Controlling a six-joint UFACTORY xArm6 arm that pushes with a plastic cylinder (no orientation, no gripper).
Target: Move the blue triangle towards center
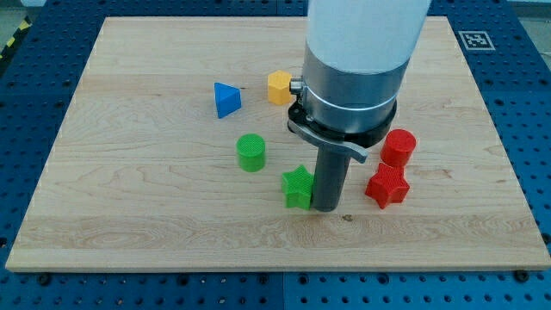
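Note:
The blue triangle lies on the wooden board, up and left of the board's middle. My tip stands low in the middle of the board, right beside the green star, touching or nearly touching its right side. The tip is well to the lower right of the blue triangle. The arm's wide body hides the board behind it at the view's top.
A green cylinder stands between the blue triangle and the green star. A yellow-orange block sits right of the triangle, partly behind the arm. A red cylinder and a red star lie right of the tip.

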